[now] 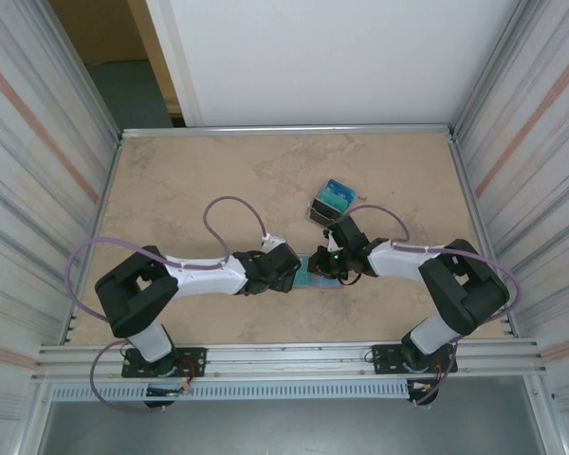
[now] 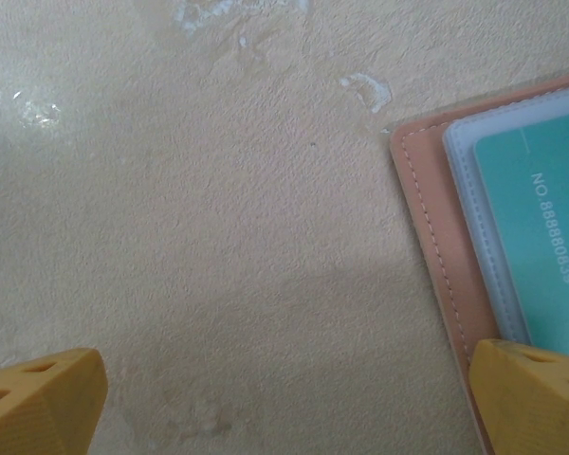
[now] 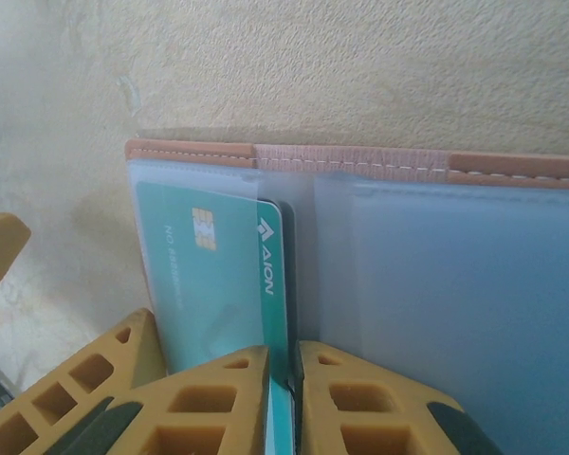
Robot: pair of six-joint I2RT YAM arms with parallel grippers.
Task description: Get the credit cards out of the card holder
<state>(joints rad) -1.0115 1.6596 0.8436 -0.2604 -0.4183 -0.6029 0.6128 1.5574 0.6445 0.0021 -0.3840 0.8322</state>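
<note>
My left claw [image 2: 284, 403] hangs spread wide over the tabletop [image 2: 218, 190], one fingertip [image 2: 536, 398] overlapping the edge of the single pink card holder [image 2: 434, 218], which lies open and flat between my two arms. My right claw [image 3: 286, 379] is narrowed around the edge of one teal credit card [image 3: 218, 275] tucked in one of the holder's two clear sleeves. One clear box [image 1: 330, 201] sits just beyond.

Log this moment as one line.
right gripper: nearly shut around credit card edge | left gripper: open, at card holder edge | card holder: open, flat
</note>
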